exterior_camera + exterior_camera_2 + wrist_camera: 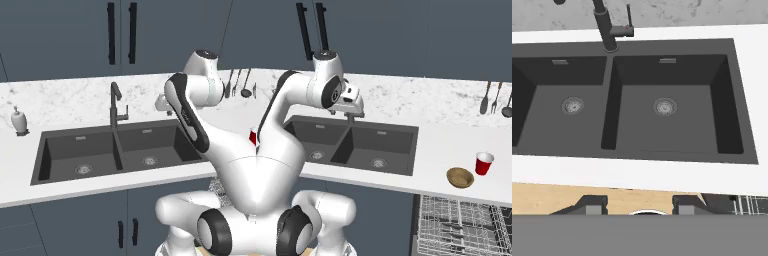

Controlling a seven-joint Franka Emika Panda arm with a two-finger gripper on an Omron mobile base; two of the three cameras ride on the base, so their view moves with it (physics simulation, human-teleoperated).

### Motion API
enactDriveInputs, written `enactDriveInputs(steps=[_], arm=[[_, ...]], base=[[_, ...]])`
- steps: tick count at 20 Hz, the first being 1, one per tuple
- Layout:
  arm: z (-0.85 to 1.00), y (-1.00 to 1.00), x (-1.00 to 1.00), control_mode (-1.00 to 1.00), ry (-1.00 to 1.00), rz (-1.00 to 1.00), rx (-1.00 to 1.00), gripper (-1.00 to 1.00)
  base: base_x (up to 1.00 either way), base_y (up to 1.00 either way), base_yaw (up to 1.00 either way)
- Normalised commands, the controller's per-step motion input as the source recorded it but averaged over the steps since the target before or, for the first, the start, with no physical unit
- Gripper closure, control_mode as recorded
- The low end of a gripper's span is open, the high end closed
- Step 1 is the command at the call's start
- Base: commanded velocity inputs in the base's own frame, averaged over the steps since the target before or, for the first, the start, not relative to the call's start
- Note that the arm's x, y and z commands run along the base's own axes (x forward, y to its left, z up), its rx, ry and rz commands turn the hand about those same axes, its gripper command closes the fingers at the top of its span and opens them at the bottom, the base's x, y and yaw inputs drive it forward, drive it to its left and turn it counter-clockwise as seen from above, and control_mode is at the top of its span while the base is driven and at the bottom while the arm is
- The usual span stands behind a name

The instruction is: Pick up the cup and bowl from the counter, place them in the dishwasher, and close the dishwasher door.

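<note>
A: Where are the cup (484, 163) and bowl (460, 177)?
B: Side by side near the bench's (441, 145) front edge, right of the double sink (351, 145); the bowl just left of the cup, apart. Below them the dishwasher (463, 225) rack shows.
A: Anything between?
B: The faucet (116, 106) stands behind the sink; a soap bottle (19, 120) sits at the bench's left end, utensils (497, 98) hang at the back right.
A: The gripper (639, 205)?
B: Above the sink, fingertips (592, 204) parted with nothing between them.
</note>
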Motion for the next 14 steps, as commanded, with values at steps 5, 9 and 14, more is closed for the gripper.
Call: enactDriveInputs(steps=[5, 9, 14], arm=[[-0.03, -0.26, -0.03, -1.0, -0.01, -0.06, 0.0, -1.0], [-0.11, -0.6, -0.02, -1.0, 0.0, -0.01, 0.0, -1.0], [-0.41, -0.79, -0.23, -1.0, 0.01, -0.05, 0.0, -1.0]], base=[[0.0, 0.0, 0.0], [0.0, 0.0, 0.0], [0.0, 0.0, 0.0]])
